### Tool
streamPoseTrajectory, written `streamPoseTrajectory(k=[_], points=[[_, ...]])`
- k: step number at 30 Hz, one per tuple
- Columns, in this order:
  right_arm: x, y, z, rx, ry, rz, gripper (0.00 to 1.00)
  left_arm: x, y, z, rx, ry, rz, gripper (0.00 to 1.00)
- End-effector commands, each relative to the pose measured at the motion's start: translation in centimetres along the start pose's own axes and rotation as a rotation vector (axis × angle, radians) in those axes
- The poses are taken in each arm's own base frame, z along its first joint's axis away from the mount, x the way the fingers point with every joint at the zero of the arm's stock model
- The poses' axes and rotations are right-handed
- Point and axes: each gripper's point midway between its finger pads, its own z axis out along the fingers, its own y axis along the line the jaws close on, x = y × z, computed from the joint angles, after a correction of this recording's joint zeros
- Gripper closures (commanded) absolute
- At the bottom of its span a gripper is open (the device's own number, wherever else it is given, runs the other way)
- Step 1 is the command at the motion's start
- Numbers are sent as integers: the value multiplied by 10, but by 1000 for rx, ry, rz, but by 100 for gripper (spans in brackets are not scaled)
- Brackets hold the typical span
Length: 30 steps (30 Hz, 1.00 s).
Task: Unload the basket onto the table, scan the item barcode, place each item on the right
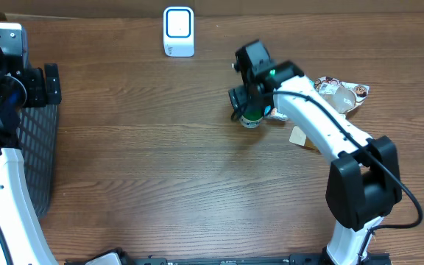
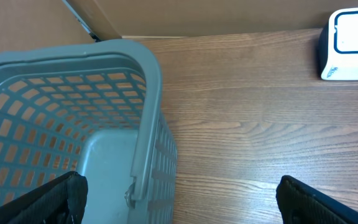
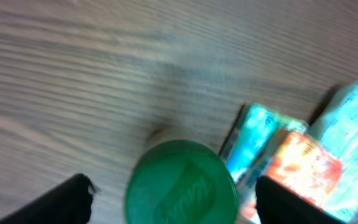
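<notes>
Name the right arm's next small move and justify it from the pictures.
Probably close the right claw on the green-capped container: its open fingers flank the cap with gaps either side, gripping nothing, and the white scanner stands well away.

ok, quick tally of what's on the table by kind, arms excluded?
Scanner: 1
Basket: 1
Green-capped container: 1
Snack packets: 3 visible; part of the pile is covered, so there may be more
White-and-tan item: 1
Total: at least 7
</notes>
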Motion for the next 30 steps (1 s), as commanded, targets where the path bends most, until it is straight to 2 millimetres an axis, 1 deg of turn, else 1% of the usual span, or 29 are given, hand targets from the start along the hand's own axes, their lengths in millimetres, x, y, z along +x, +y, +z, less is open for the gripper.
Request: streamPoseTrajectory(k=[1,3,5,7,9,10,11,12,13,14,16,18,21,24,27,30], points=[[-30,6,-41,-57,-75,25,10,-7,2,-5,-2,-25,17,0],[-32,7,-50,-66,-71,24,0,-7,2,-5,-2,-25,17,0],[-33,12,-55,-100,-69,23,0,-7,2,-5,-2,-24,16,0],[-31,23,-56,-162,-58,20,0,-7,2,-5,-2,-24,17,1],[-27,40,-58,-258,-42,16,0,-7,2,-5,-2,-24,16,0],[-26,52,-59,-331,-39,13,0,-7,2,-5,-2,-24,16,1],[-26,61,-59,-385,-38,11,3,-7,2,-5,-2,-24,16,1],[-26,67,-58,-424,-38,16,10,-7,2,-5,-2,-24,16,0],[-27,71,-56,-443,-39,38,12,-7,2,-5,-2,-24,16,1],[-28,73,-51,-443,-37,67,13,-7,2,-5,-2,-24,16,1],[-27,77,-40,-432,-36,108,21,-7,2,-5,-2,-25,17,0],[-25,77,-25,-391,-19,181,29,-7,2,-5,-2,-24,16,1],[-23,75,-1,-302,1,289,30,-7,2,-5,-2,-25,17,1],[-22,70,23,-208,5,407,28,-7,2,-5,-2,-24,16,0],[-19,72,45,-142,3,453,30,-7,2,-5,-2,-25,17,0],[-15,62,62,-42,-7,503,33,-7,2,-5,-2,-24,16,0]])
